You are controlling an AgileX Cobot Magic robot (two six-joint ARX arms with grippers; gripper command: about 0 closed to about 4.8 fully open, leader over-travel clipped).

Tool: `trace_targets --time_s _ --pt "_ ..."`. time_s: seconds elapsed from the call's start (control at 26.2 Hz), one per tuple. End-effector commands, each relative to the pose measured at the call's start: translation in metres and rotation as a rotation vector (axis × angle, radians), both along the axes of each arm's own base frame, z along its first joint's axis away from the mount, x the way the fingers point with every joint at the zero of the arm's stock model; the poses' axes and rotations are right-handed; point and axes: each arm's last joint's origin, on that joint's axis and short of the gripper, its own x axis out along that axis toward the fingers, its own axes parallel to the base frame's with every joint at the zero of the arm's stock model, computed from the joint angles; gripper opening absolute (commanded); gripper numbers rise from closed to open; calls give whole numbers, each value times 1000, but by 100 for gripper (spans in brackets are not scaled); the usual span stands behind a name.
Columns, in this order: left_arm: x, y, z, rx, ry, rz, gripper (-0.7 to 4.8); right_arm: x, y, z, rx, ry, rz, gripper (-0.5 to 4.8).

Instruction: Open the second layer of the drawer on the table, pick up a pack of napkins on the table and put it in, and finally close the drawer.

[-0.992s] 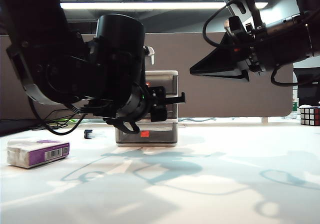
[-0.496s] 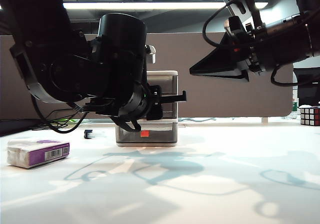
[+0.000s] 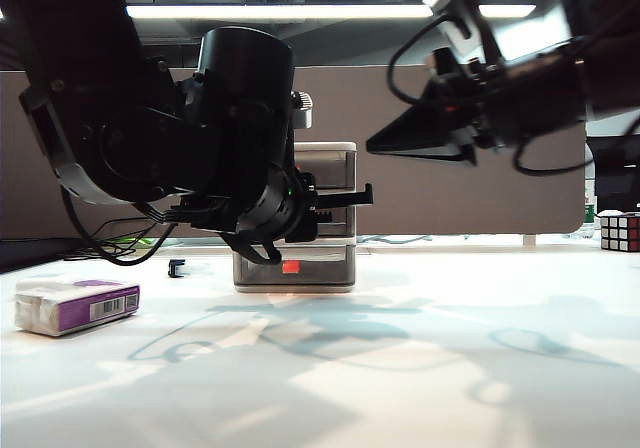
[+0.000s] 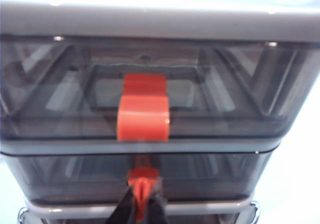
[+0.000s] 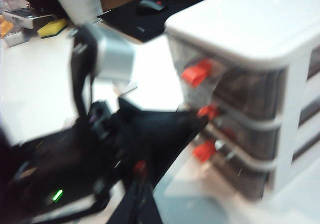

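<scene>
In the left wrist view our left gripper (image 4: pixel 142 206) is clenched on the red handle (image 4: pixel 142 176) of the second layer (image 4: pixel 75 179) of the drawer (image 3: pixel 300 218), mid-frame in the exterior view — the pull must run straight outward, toward us. The right gripper (image 3: pixel 385 143) hangs upper right, apparently clenched on nothing, while the pack of napkins (image 3: pixel 76 305) lies lower left on the table (image 3: pixel 420 368) — nearer our left arm.

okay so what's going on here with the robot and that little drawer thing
The left gripper is shut on the red-orange handle of the second layer of the drawer, not yet pulled out. The right gripper hangs in the air above the table. The pack of napkins lies untouched to the left.
</scene>
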Motion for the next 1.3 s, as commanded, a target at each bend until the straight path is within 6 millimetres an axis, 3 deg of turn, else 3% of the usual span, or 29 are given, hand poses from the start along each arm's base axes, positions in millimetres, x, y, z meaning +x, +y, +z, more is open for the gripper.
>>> trace_targets --time_s 0.04,0.23,0.46,0.84,1.3 --pt "-1 0 -1 23 22 2 -6 21 9 8 14 -34 4 -5" --pt "-6 6 0 18 26 3 -6 53 21 10 28 -40 30 -5" --pt "-9 4 2 17 24 -7 -6 68 28 8 38 -24 28 -5" --pt "-17 -3 3 33 38 -27 -6 83 38 -1 33 -10 38 -5" --pt "-59 31 -3 -26 137 -25 -6 86 41 -1 34 -14 34 -5"
